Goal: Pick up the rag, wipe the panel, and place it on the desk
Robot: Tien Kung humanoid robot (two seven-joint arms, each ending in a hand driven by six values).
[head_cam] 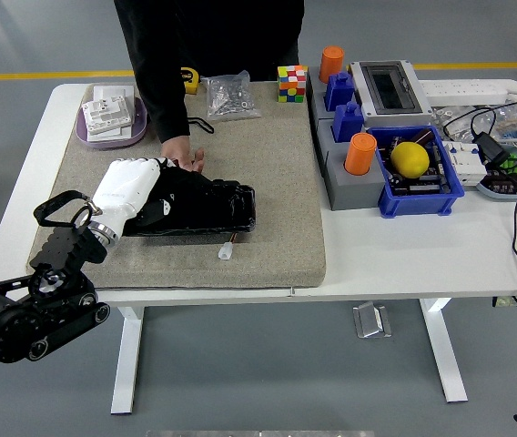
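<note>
Fingers of the left hand (129, 187) curl down over the dark rag (178, 187), pressing it flat on the black panel (220, 209) at its left end, a hold that suits wiping rather than lifting. A person's hand (182, 155) rests at the panel's far edge, likely steadying it on the mat (268, 164).

1. The rag (178, 187) is a dark black cloth, bunched up and lying draped over the left part of the panel.
2. The panel (225, 211) is a flat, glossy black slab, lying level on the grey mat, long side running left to right.
</note>
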